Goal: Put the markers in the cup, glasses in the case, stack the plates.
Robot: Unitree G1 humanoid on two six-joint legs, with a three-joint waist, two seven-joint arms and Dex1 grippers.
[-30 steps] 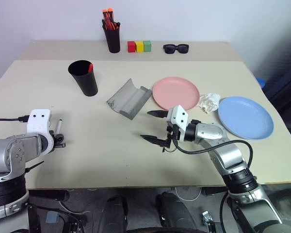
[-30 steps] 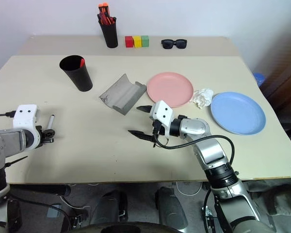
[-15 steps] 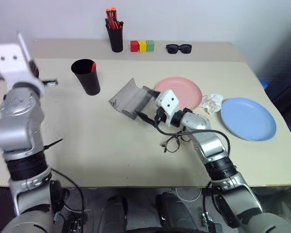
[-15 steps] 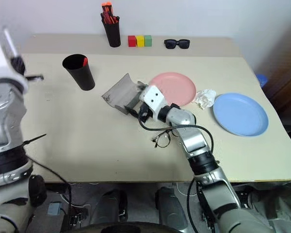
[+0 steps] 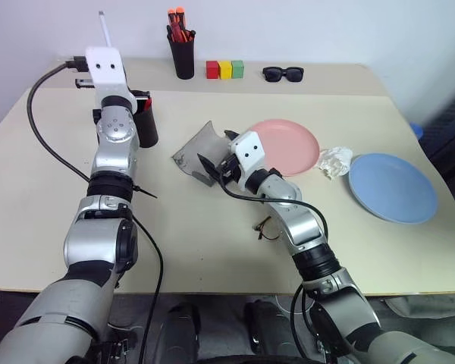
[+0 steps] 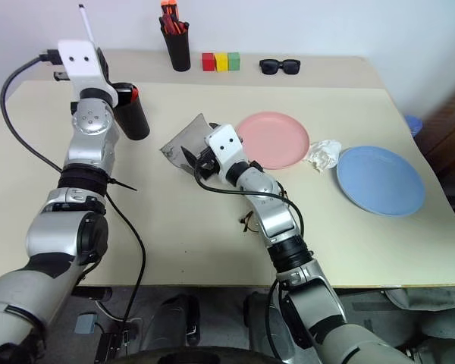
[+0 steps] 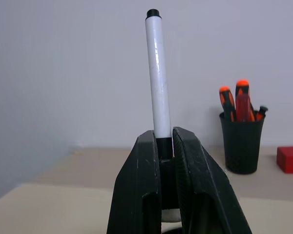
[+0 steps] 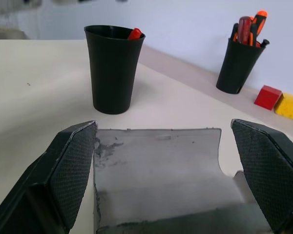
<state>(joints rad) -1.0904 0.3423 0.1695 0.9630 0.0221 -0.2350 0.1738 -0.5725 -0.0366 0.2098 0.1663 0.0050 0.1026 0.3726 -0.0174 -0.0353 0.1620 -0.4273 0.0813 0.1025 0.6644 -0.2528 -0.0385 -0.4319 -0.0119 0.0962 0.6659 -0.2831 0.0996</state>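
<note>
Since a second ago the left gripper (image 7: 161, 161) has risen from the table (image 5: 212, 250) to beside the tapered black cup (image 6: 131, 114), fingers clenched on a slim white marker (image 7: 157, 73) held upright. The right gripper (image 8: 166, 175), fingers spread wide, has left the wire glasses (image 5: 271, 227) lying on the table and faces the open grey fabric case (image 5: 201, 154)
</note>
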